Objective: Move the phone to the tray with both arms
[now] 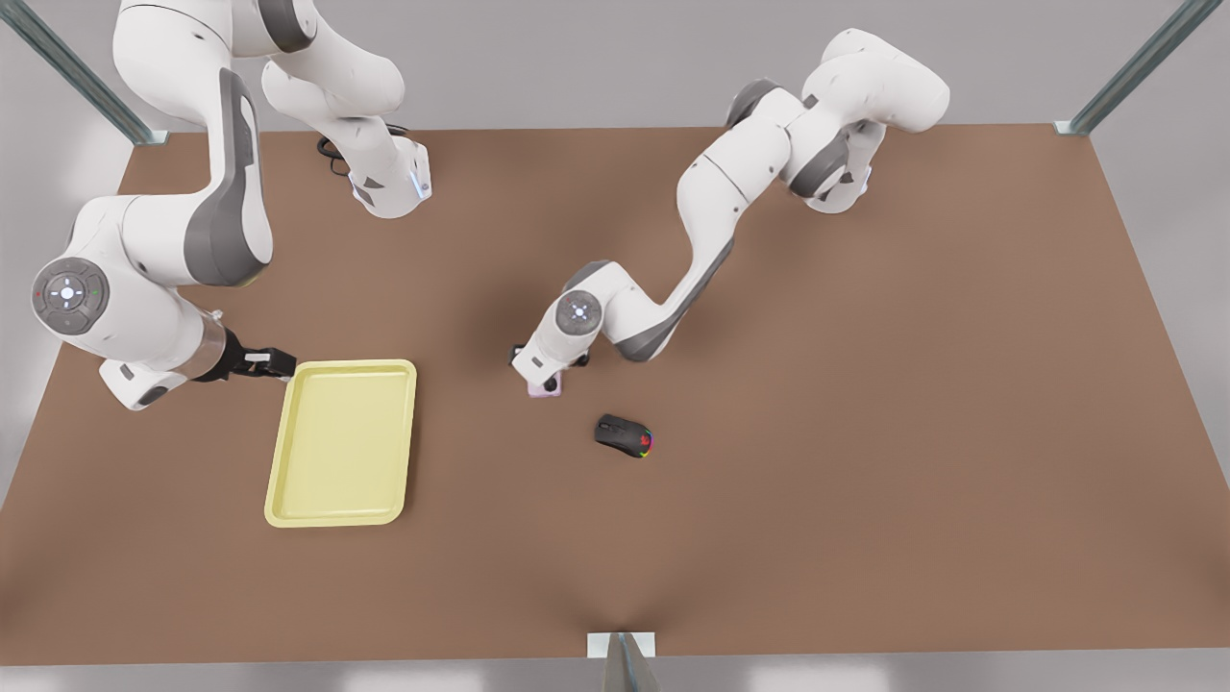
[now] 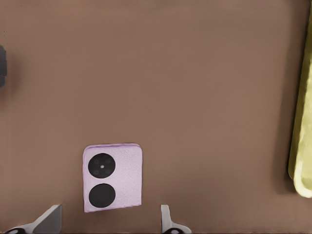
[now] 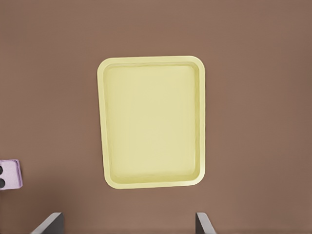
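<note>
The phone is lying flat on the brown counter, directly under the left tool, which is hanging over it in the middle of the front view. In the left wrist view the phone is sitting just ahead of the two pale fingertips, which are standing apart, one off each of its long sides, so the phone's long axis is running between them and its short width is what they would be closing across. It looks set about centred between the two fingers, though the wrist view is cutting off the fingers' length.

The tray is lying well apart from the phone, toward the front view's left, with bare counter between them. The right tool is waiting just beside the tray's far corner, its fingers also spread wide and holding nothing. A black mouse is resting near the phone on the side away from the tray, so the path toward the tray is staying open.
</note>
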Available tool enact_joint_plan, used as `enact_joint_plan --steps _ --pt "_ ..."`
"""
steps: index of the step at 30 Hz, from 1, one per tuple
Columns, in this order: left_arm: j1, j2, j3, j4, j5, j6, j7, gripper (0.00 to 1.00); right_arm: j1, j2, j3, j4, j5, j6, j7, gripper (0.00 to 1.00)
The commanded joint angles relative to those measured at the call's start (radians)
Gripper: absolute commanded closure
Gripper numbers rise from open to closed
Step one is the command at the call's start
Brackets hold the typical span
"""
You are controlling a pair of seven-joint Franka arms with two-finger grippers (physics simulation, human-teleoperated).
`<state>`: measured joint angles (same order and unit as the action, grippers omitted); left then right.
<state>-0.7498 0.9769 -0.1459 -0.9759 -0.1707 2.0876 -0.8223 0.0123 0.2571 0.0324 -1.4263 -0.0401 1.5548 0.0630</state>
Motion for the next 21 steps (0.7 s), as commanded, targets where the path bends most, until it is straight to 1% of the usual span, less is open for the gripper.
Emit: enact_joint_plan --steps 1,2,3,4,5,6,7,8,9,11,12,13,14,16,19,20,21 --pt "0.128 -0.191 0.012 0.0 -0.006 -0.613 0.229 0.0 0.008 -0.002 0.004 0.001 0.002 0.002 0.003 0.0" --pt "0.285 -0.343 0.015 0.002 0.005 -0.813 0.258 0.0 0.043 0.001 0.02 0.013 0.003 0.007 0.001 0.0" --pt "0.452 -0.461 0.014 0.002 0.063 -0.928 0.342 0.0 0.064 -0.001 0.049 0.015 -0.001 0.008 0.015 0.0" --pt "0.556 -0.501 0.014 0.002 0.17 -1.014 0.585 0.0 0.08 0.01 0.064 0.014 0.0 0.046 0.015 0.0" --pt "0.598 -0.504 0.025 0.002 0.241 -1.044 0.68 0.0 0.109 0.025 0.072 0.014 0.0 0.057 0.017 0.0" --pt "0.676 -0.633 0.029 -0.178 0.238 -0.946 0.751 0.0 0.15 0.043 0.072 0.017 0.0 0.067 0.075 0.0" --pt "0.666 -0.803 0.04 -0.471 0.252 -0.728 0.793 0.0 0.169 0.054 0.077 0.017 0.002 0.103 0.125 0.0" --pt "0.612 -0.831 0.152 -0.498 0.208 -0.765 0.798 0.0 0.215 0.077 0.083 0.02 0.002 0.122 0.207 0.0" --pt "0.613 -0.828 0.155 -0.486 0.183 -0.842 0.807 0.0 0.254 0.103 0.086 0.02 0.002 0.16 0.293 0.0" --pt "0.613 -0.811 0.146 -0.436 0.166 -0.885 0.789 0.0 0.322 0.145 0.086 0.021 0.0 0.206 0.429 0.0" --pt "0.612 -0.801 0.144 -0.38 0.146 -0.9 0.789 0.0 0.354 0.165 0.086 0.021 0.0 0.226 0.475 0.0" --pt "0.61 -0.788 0.127 -0.363 0.143 -0.882 0.792 0.0 0.383 0.181 0.086 0.021 0.0 0.241 0.535 0.0" --pt "0.612 -0.788 0.137 -0.363 0.082 -0.883 0.799 0.0 0.417 0.205 0.086 0.021 0.002 0.243 0.564 0.0" --pt "0.612 -0.767 0.14 -0.365 0.062 -0.882 0.804 0.0 0.466 0.226 0.086 0.015 0.002 0.264 0.623 0.0" --pt "0.612 -0.754 0.141 -0.365 0.062 -0.882 0.804 0.0 0.468 0.241 0.093 -0.005 0.003 0.28 0.618 0.0" --pt "0.612 -0.75 0.141 -0.368 0.06 -0.882 0.804 0.0 0.466 0.26 0.12 -0.005 0.002 0.288 0.618 0.0" --pt "0.612 -0.745 0.141 -0.368 0.053 -0.882 0.804 0.0 0.468 0.263 0.12 -0.014 0.002 0.291 0.621 0.0"
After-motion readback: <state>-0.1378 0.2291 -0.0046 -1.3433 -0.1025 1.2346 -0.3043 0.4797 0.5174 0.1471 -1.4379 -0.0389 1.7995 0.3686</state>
